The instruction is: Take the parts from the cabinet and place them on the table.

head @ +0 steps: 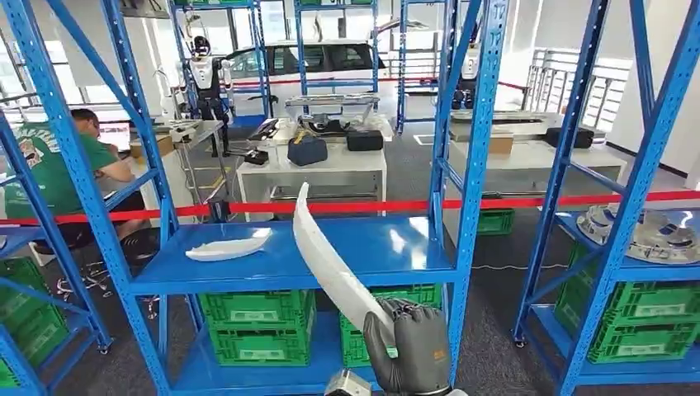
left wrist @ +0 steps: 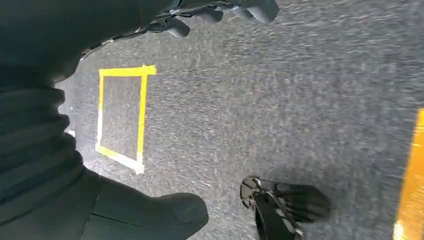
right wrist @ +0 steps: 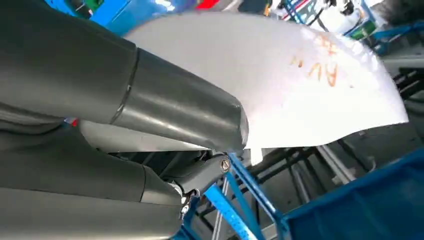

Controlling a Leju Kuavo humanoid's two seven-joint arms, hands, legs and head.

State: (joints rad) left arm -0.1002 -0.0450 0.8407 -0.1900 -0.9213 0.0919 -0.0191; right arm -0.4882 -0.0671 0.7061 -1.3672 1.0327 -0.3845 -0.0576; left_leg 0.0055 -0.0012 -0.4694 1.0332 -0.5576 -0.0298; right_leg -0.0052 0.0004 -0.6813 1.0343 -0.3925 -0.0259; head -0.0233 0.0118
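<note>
My right hand (head: pixel 410 346) grips the lower end of a long curved white part (head: pixel 328 262), holding it tilted up in front of the blue cabinet shelf (head: pixel 388 247). Up close in the right wrist view, the white part (right wrist: pixel 300 80) carries orange marks and my thumb (right wrist: pixel 170 107) presses on it. A second, smaller white part (head: pixel 227 247) lies flat on the left of that shelf. My left hand (left wrist: pixel 210 10) hangs over grey carpet, its fingers apart and holding nothing.
Blue rack uprights (head: pixel 470 165) frame the shelf. Green crates (head: pixel 256 326) sit on the level below. Another rack on the right holds a round silver part (head: pixel 652 235). A red barrier tape (head: pixel 528 200) runs behind; a person in a green shirt (head: pixel 49 169) sits at back left. A yellow tape square (left wrist: pixel 122 117) marks the floor.
</note>
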